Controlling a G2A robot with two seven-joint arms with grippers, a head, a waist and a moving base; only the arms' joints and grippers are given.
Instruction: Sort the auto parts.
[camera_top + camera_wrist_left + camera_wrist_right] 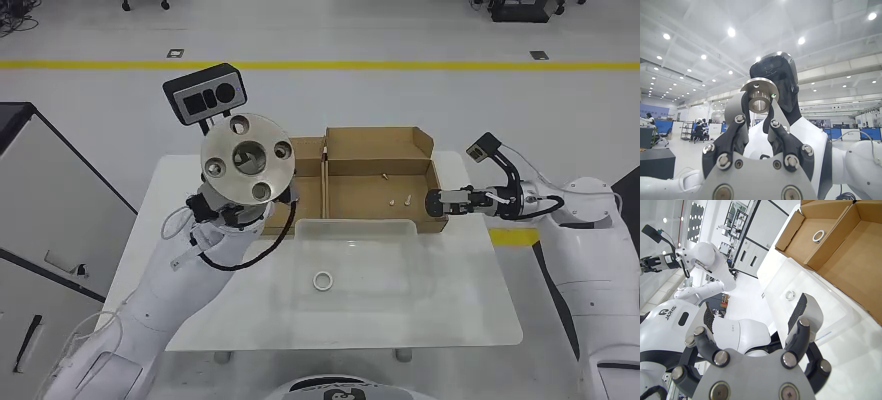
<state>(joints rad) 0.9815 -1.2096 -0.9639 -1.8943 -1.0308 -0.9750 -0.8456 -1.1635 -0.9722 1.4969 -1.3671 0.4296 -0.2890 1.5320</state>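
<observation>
My left gripper (758, 106) is shut on a metal flange with a round hub (759, 95), held high above the table's left side. From above, the flange (248, 160) appears as a large disc with several holes, covering the gripper under it. My right gripper (437, 203) stands open and empty at the right wall of the cardboard box (432, 165); its ribbed pads (798, 310) are wide apart. A white ring (323, 281) lies in the clear tray (400, 228). A second ring (818, 236) lies in the box's smaller compartment.
The box has two compartments split by a divider (325, 170). A few small parts (400, 199) lie in the larger right one. The clear tray sits directly in front of the box. A grey cabinet (50, 230) stands left of the table.
</observation>
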